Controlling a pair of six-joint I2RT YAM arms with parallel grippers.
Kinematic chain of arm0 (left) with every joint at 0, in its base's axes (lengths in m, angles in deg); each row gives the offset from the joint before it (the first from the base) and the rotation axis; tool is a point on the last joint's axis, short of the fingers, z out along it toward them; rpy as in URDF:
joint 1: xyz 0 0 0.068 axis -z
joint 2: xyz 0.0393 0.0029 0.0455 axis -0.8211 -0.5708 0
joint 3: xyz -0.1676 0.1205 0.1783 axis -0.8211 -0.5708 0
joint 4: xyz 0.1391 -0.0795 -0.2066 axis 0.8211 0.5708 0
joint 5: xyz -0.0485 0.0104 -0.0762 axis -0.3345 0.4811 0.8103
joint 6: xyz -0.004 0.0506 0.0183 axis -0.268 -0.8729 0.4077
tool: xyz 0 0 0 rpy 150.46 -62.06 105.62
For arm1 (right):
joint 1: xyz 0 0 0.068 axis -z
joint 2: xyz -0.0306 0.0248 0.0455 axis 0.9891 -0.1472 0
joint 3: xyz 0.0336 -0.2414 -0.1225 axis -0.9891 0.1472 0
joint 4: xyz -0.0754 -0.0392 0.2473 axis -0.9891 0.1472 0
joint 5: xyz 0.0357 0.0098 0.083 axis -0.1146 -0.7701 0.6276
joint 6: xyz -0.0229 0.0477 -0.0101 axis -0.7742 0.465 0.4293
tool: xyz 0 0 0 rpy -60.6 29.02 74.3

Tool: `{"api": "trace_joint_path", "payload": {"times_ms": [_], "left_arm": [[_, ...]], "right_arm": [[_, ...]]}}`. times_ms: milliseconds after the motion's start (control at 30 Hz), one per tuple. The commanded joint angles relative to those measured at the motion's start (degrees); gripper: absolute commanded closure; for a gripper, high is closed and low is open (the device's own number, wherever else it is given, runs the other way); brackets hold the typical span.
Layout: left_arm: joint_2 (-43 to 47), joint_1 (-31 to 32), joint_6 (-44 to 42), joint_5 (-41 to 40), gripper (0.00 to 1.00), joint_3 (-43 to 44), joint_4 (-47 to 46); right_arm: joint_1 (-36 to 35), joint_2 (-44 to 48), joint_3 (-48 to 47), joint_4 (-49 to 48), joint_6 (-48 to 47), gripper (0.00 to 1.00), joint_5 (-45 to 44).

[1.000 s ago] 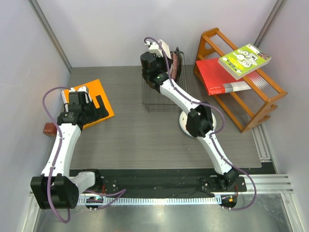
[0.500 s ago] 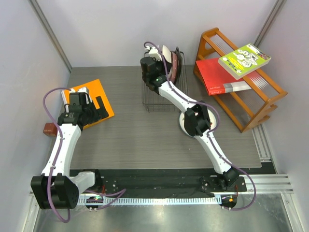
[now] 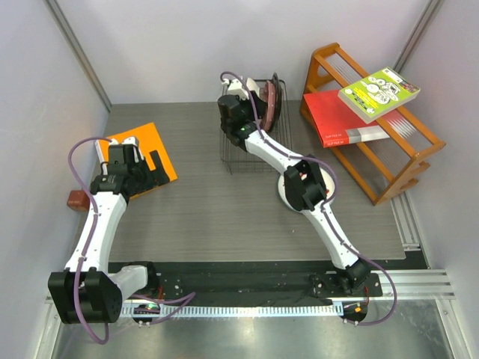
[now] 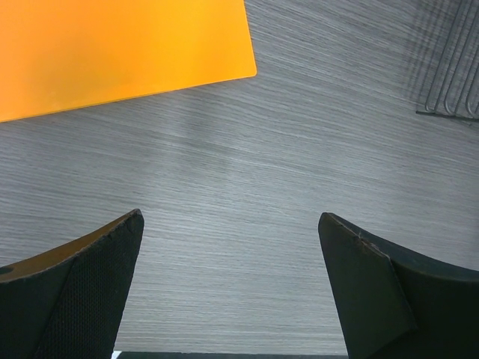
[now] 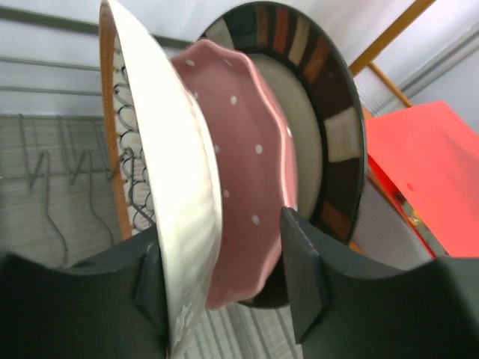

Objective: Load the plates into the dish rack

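The black wire dish rack (image 3: 241,153) stands at the back middle of the table. Three plates stand on edge in it: the dark-rimmed one (image 5: 333,127), the pink scalloped one (image 5: 247,179) and the brown-rimmed petal-pattern one (image 5: 161,172). My right gripper (image 5: 224,224) reaches into the rack (image 3: 251,96). Its jaws stand apart around the lower edges of the brown-rimmed and pink plates, and the left finger (image 5: 146,292) is at the brown-rimmed plate's patterned front. The white plate (image 3: 283,199) lies flat on the table, mostly hidden under my right arm. My left gripper (image 4: 230,217) is open and empty above bare table (image 3: 153,170).
An orange board (image 3: 146,146) lies at the left, and its corner shows in the left wrist view (image 4: 112,45). An orange wooden shelf rack (image 3: 389,168) at the right holds a red book (image 3: 337,120) and a green book (image 3: 378,93). A small brown block (image 3: 76,200) sits at the left edge.
My right wrist has moved down at the rack, and its gripper is opening. The left arm has hardly moved.
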Motion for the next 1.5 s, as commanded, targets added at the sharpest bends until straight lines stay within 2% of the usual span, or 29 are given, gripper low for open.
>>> {"api": "trace_joint_path", "payload": {"times_ms": [0, 100, 267, 400, 467, 500, 533, 600, 633, 667, 700, 733, 767, 800, 833, 867, 1100, 1233, 1467], "left_arm": [[1.0, -0.1, -0.2, 3.0, 0.01, -0.5, -1.8], [0.9, -0.1, -0.2, 4.6, 0.0, -0.4, -1.8], [1.7, -0.1, -0.1, 5.4, 0.01, -0.3, -1.9], [2.7, -0.1, -0.1, 5.5, 0.01, 0.0, -2.2], [3.6, -0.1, -0.5, 5.1, 0.0, 0.3, -2.1], [4.0, -0.1, -1.0, 4.9, 0.01, 0.4, -2.2], [4.5, -0.1, -1.2, 4.7, 0.0, 0.5, -2.1], [5.5, -0.1, -1.3, 4.4, 0.01, 0.9, -0.9], [5.7, -0.1, -0.7, 4.5, 0.0, 1.1, -0.4], [5.8, -0.1, -0.2, 4.4, 0.01, 1.3, 0.8], [5.6, -0.1, 0.3, 5.4, 0.01, 1.4, 1.3], [5.6, -0.1, 0.4, 6.2, 0.01, 1.5, 1.8], [5.6, -0.1, 0.1, 7.1, 0.03, 1.3, 2.0], [5.7, -0.1, -0.2, 7.9, 0.05, 1.2, 2.1], [5.8, -0.1, -0.2, 8.3, 0.07, 0.9, 2.1], [6.0, -0.1, -0.2, 8.5, 0.09, 0.6, 2.0], [6.7, -0.1, 1.3, 10.0, 0.14, -2.3, 1.3], [6.5, -0.1, 1.4, 10.9, 0.14, -2.6, 1.1], [5.4, -0.1, 2.5, 11.3, 0.11, -2.4, 0.7]], "right_arm": [[-2.0, 12.8, 6.2, -9.9, -5.0, 0.41, 0.1], [-4.2, 17.4, 8.3, -7.0, -4.2, 0.31, 0.5], [-7.2, 24.5, 10.6, 1.7, -1.6, 0.23, 0.1], [-10.3, 32.4, 16.4, 6.1, 2.1, 0.16, 3.5], [-10.9, 37.6, 18.3, 18.0, 5.6, 0.15, 13.4], [-10.8, 39.4, 20.4, 26.7, 10.3, 0.16, 18.0], [-10.8, 41.5, 21.9, 31.6, 11.7, 0.16, 27.5], [-9.4, 47.5, 28.7, 43.9, 12.6, 0.01, 43.6], [-8.9, 49.7, 32.4, 45.8, 11.8, 0.01, 53.4], [-8.6, 55.1, 36.9, 46.6, 12.2, 0.02, 55.0], [-8.0, 57.6, 45.5, 47.5, 11.9, 0.1, 57.1], [-7.1, 59.7, 49.5, 48.1, 10.3, 0.22, 62.8], [-5.2, 61.8, 52.8, 48.6, 10.2, 0.49, 63.5], [-4.3, 64.6, 58.3, 49.4, 10.4, 0.67, 64.1], [-3.6, 66.1, 60.7, 49.5, 10.2, 0.91, 64.3], [-2.9, 67.2, 62.8, 49.3, 9.6, 0.99, 63.5], [1.7, 71.4, 78.4, 40.4, 1.4, 0.99, 64.7], [4.5, 70.0, 83.2, 36.6, -1.5, 0.99, 66.1], [5.0, 66.8, 90.2, 28.1, -5.6, 0.99, 65.3]]}}
